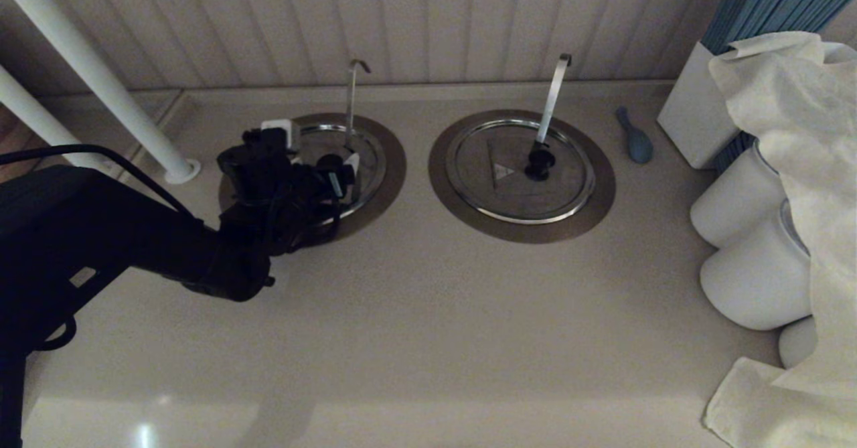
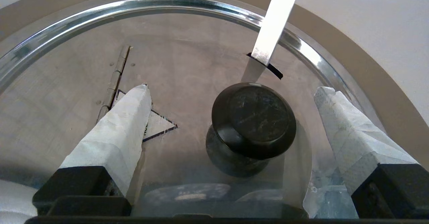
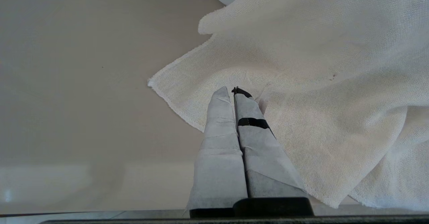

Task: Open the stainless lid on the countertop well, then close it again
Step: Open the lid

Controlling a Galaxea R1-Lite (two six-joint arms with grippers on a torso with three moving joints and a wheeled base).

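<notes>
1. Brushed steel fills your left wrist view: the stainless lid (image 2: 187, 50) lies flat and shut over the countertop well (image 1: 395, 160), its shiny raised rim seated inside the dull brown flange.
2. Your left gripper (image 2: 231, 117) hangs low over that lid, fingers spread wide with one taped tip (image 2: 127, 117) on either side of the black knob (image 2: 254, 117) and touching neither; judged from this pose, you are lined up to pinch the knob and lift.
3. Beside the knob, the triangular mark (image 2: 159, 123) points its tip toward the knob, and the hinge (image 2: 115, 76) behind the mark suggests the knob's section folds up about that line.
4. Just past the knob, the thin handle (image 1: 351, 100) rises through a slot in the lid, its long axis near upright, its hooked tip turned toward the twin lid (image 1: 519, 167).
5. Well away from the knob, your right gripper (image 3: 234, 96) idles above a white cloth (image 3: 318, 83), its fingers pressed together on nothing.
</notes>
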